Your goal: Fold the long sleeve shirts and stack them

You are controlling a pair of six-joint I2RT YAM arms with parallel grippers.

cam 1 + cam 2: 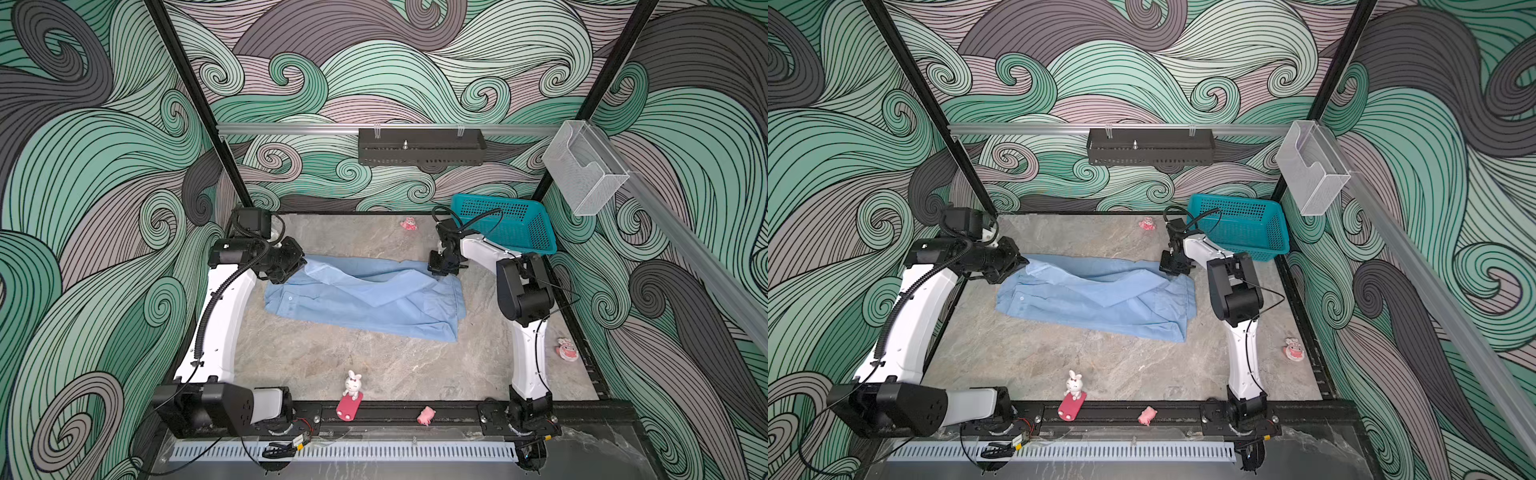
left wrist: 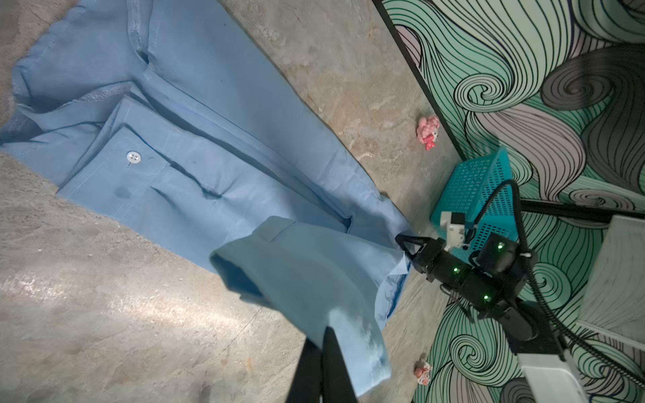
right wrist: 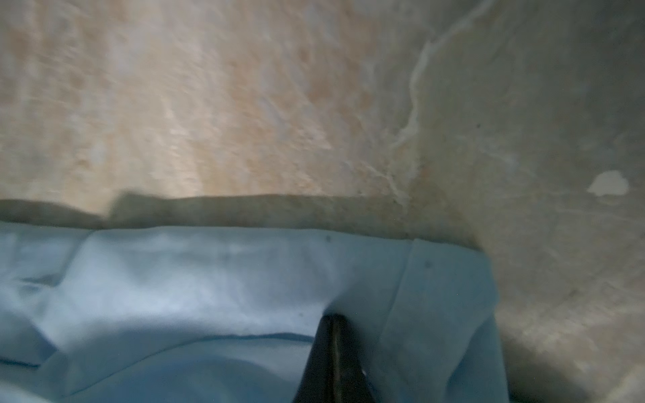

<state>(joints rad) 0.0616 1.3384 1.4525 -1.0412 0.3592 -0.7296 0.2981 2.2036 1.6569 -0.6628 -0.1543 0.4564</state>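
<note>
light blue shirt (image 1: 365, 297) lies rumpled, 1 white button (image 2: 133, 157) showing.

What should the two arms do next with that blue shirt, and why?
Probably lay the raised sleeve down toward the far left end with the left arm while the right holds the far right end, then let go with both. The left fingers are shut on a loose sleeve end held above the shirt, and the right fingers are shut on the far edge of the shirt, at the right end. The shirt lies long and loosely rumpled on the table, so the sleeve should be laid down before another fold.
</note>
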